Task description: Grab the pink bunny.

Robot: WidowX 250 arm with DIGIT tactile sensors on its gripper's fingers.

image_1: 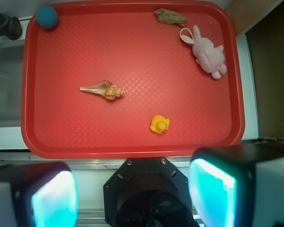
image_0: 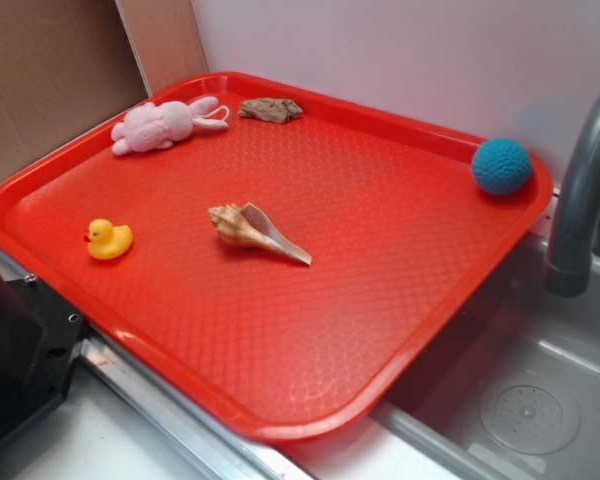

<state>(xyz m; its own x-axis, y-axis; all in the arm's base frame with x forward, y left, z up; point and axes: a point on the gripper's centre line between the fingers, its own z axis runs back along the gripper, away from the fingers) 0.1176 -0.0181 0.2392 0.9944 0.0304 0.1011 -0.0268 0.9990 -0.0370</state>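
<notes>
The pink bunny (image_0: 165, 124) (image_1: 208, 52) lies on its side in the far left corner of the red tray (image_0: 400, 330) (image_1: 128, 146); in the wrist view it sits at the upper right. My gripper (image_1: 132, 194) hangs high above the robot base, off the tray's near edge. Its two cyan pads stand wide apart with nothing between them. In the exterior view only the black base shows at the bottom left; the gripper itself is out of that frame.
On the tray also rest a yellow rubber duck (image_0: 109, 238) (image_1: 159, 124), a spiral seashell (image_0: 255, 229) (image_1: 104, 90), a brown rock-like piece (image_0: 271, 109) (image_1: 170, 17) next to the bunny's ears, and a blue ball (image_0: 501, 165) (image_1: 47, 16). A grey faucet (image_0: 580, 190) and sink lie to the right.
</notes>
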